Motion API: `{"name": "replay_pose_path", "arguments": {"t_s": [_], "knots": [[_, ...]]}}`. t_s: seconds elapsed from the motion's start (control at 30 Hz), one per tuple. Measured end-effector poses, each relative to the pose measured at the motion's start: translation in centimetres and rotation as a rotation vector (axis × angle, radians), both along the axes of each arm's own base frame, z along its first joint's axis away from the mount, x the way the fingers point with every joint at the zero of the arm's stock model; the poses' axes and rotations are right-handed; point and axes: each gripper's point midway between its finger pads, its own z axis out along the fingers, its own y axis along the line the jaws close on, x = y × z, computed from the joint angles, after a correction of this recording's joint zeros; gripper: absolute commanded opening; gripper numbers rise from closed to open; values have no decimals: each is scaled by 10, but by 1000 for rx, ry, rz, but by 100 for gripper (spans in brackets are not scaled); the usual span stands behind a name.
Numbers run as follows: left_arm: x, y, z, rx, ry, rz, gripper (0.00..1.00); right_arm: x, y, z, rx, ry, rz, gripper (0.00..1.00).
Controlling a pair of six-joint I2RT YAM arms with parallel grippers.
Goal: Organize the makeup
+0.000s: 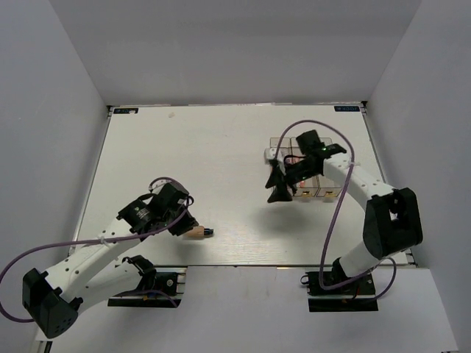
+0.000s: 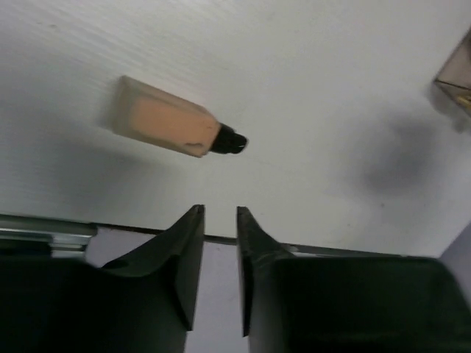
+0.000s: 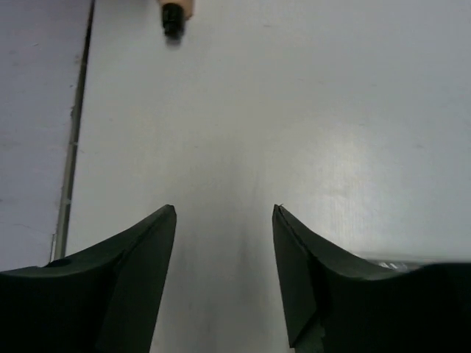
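Observation:
A tan foundation bottle (image 1: 196,232) with a dark cap lies flat near the table's front edge. In the left wrist view the bottle (image 2: 168,126) lies beyond my fingertips, cap pointing right. My left gripper (image 2: 219,211) is open by a narrow gap with nothing in it, and sits just left of the bottle (image 1: 188,222). My right gripper (image 1: 278,193) hangs wide open and empty over bare table (image 3: 224,208), left of the organizer boxes. Only the bottle's cap (image 3: 172,18) shows at the top of the right wrist view. Palettes and brushes are mostly hidden.
Clear organizer boxes (image 1: 303,190) stand at the middle right, largely covered by the right arm, with small items inside. A box corner (image 2: 456,77) shows in the left wrist view. The table's front edge (image 2: 331,250) runs just under my left fingers.

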Motion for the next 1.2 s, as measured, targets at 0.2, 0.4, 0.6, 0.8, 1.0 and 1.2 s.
{"name": "replay_pose_path", "arguments": {"t_s": [0.2, 0.4, 0.6, 0.8, 1.0, 1.2], "knots": [[-5, 24, 6, 55, -25, 64, 83, -54, 50, -28, -74, -46, 171, 78], [4, 43, 66, -23, -247, 135, 89, -72, 104, -57, -158, -107, 184, 89], [-2, 60, 89, -77, -354, 178, 90, -81, 142, -93, -253, -126, 148, 89], [-4, 65, 84, -51, -342, 187, 91, -93, 179, -107, -281, -149, 142, 89], [-1, 69, 85, -34, -356, 204, 91, -105, 215, -108, -264, -165, 163, 89], [-1, 73, 91, -31, -373, 217, 91, -112, 237, -115, -265, -160, 174, 75]]}}
